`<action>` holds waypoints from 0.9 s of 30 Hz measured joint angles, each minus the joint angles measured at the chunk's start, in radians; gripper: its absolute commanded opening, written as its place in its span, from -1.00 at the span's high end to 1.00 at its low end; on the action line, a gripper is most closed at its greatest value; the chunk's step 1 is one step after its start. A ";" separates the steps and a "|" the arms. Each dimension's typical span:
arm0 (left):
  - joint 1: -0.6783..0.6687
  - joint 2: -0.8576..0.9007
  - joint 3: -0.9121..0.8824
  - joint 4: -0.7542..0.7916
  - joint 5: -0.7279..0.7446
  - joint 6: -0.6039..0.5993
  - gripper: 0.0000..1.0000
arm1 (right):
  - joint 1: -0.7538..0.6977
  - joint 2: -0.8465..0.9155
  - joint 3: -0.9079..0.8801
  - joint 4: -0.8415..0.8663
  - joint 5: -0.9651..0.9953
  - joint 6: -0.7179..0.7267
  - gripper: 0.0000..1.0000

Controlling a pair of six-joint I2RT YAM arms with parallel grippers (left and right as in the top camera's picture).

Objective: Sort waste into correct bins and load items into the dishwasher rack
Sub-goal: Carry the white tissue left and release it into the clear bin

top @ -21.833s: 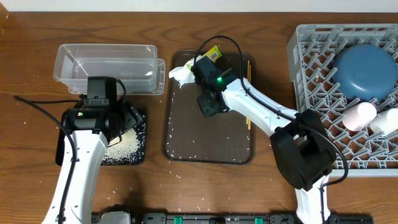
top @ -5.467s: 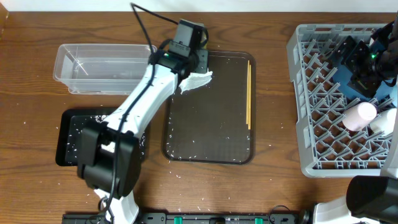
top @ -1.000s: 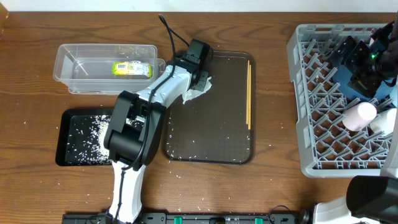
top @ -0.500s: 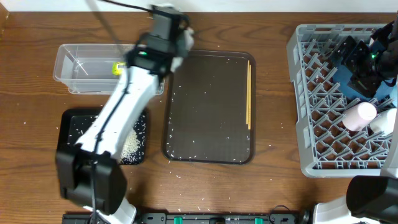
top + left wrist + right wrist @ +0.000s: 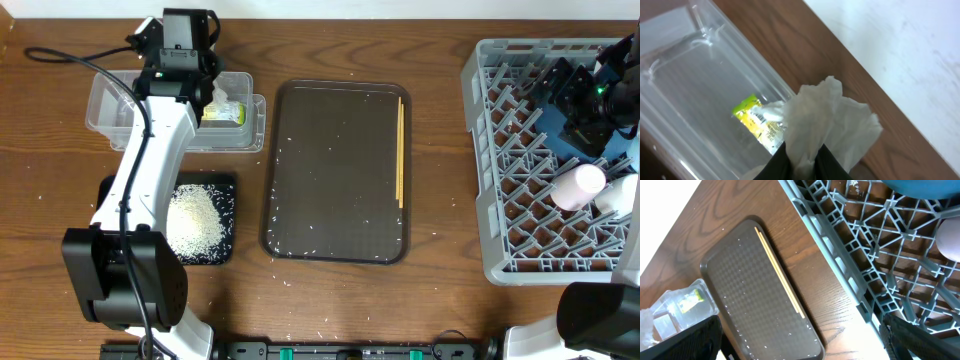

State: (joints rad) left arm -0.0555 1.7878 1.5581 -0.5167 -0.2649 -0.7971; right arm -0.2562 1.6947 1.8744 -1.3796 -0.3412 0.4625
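Left arm swung away from the brown tray (image 5: pixel 335 180) to the clear tub (image 5: pixel 685 90), carrying the tissue (image 5: pixel 827 117).

Since the frame half a second before, the left gripper (image 5: pixel 802 160) had moved further left and hung above the tub. Its fingers were pressed together on the crumpled tissue, which bunched up just ahead of them. The tub lay open beneath the gripper with the wrapper (image 5: pixel 757 120) on its floor almost straight below. A release looked likely to land the tissue inside, though close to the rim. Rice (image 5: pixel 195 220) was heaped in the black tray (image 5: pixel 225 215), back toward that arm's base. Further right, the chopsticks (image 5: pixel 400 150) lay along the brown tray's right edge. Their long axis ran fore-and-aft, nearer the right gripper (image 5: pixel 805 340), which hovered spread and empty over the rack (image 5: pixel 510 200).
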 measured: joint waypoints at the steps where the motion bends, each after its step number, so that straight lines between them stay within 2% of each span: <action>1: 0.002 0.000 0.000 -0.006 0.000 -0.015 0.67 | 0.000 0.000 0.000 0.000 0.000 0.000 -0.99; 15: 0.002 0.000 0.000 -0.049 -0.012 -0.076 0.68 | 0.000 0.000 0.000 0.000 0.000 0.000 -0.98; 19: 0.002 0.000 0.000 -0.100 -0.064 -0.138 0.66 | 0.000 0.000 0.000 0.000 0.000 0.000 -0.98; 21: 0.002 0.000 0.000 -0.127 -0.087 -0.185 0.37 | 0.000 0.000 0.000 0.000 0.000 0.000 -0.98; 24: 0.003 0.000 0.000 -0.131 -0.108 -0.237 0.20 | 0.000 0.000 0.000 0.000 0.000 0.000 -0.98; 27: 0.003 0.000 0.000 -0.131 -0.117 -0.263 -0.22 | 0.000 0.000 0.000 0.000 0.000 0.000 -0.98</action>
State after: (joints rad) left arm -0.0521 1.7878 1.5581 -0.6476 -0.3824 -1.0603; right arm -0.2562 1.6947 1.8744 -1.3796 -0.3412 0.4625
